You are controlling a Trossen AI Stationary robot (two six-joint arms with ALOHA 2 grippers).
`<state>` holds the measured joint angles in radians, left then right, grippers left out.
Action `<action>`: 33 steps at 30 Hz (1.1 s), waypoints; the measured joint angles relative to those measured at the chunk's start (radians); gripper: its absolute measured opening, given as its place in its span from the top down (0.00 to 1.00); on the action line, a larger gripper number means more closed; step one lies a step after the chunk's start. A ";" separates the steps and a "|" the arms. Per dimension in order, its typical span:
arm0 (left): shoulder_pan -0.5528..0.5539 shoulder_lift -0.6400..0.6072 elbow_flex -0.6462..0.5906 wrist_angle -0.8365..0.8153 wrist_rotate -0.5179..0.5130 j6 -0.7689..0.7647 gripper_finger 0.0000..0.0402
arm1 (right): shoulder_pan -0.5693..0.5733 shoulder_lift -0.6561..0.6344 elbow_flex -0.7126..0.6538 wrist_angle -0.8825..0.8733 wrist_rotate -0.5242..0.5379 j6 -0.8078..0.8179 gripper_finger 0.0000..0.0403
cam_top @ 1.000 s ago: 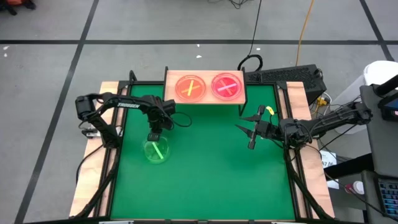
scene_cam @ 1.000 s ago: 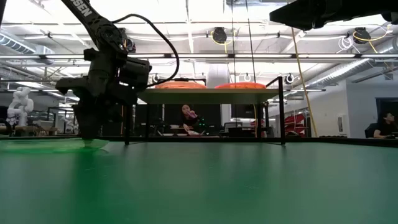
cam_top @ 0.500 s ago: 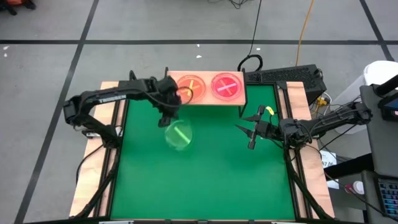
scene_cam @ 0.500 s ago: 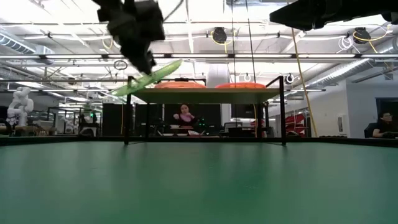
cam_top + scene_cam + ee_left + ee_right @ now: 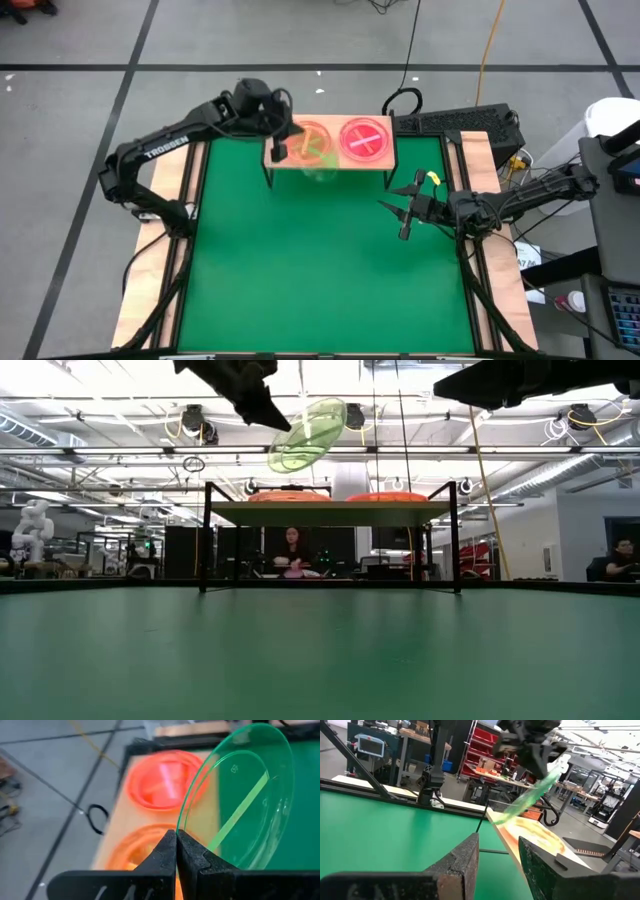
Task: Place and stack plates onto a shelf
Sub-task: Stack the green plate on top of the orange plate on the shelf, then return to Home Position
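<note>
My left gripper is shut on a translucent green plate with a bright green bar, held in the air over the left end of the light-wood shelf. In the low view the green plate hangs tilted well above the shelf board. Two stacks rest on the shelf: amber-orange plates on the left, pink plates on the right. My right gripper waits open above the table's right side, its fingers apart. My left gripper pinches the green plate's rim between its two fingers, at the edge nearest the table's left side. The fingers slant down from the upper left. The plate is lifted clear and tilted steeply, its free edge lower than the held edge.
The green table stretches in front of the shelf, framed by wooden side boards. The shelf stands on thin black legs at the far edge. A person sits in the room behind the table.
My left gripper has carried the green plate from the table's left part, where it lay flat, up and toward the far edge until it hangs over the shelf's left stack. The plate has tipped from flat to steeply tilted.
</note>
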<state>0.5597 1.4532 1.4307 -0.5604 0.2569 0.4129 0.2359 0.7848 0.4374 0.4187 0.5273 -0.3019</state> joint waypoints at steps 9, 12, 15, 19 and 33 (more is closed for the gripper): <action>0.125 0.009 0.000 0.041 -0.001 -0.112 0.98 | 0.000 0.000 0.000 -0.008 0.000 -0.001 0.70; 0.144 0.016 -0.002 0.035 0.000 -0.146 0.95 | 0.000 0.000 0.000 -0.008 0.000 -0.001 0.70; 0.144 0.037 -0.002 0.046 -0.013 -0.157 0.94 | 0.000 0.000 0.000 -0.007 0.000 -0.001 0.70; 0.146 0.067 -0.005 0.033 -0.061 -0.165 0.93 | 0.000 0.000 0.000 -0.010 0.000 0.002 0.70; 0.140 0.066 -0.004 0.040 -0.142 -0.165 0.82 | 0.000 0.000 0.000 -0.012 0.000 0.002 0.70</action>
<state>0.6996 1.5191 1.4269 -0.5201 0.1148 0.2478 0.2363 0.7849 0.4370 0.4063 0.5270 -0.2999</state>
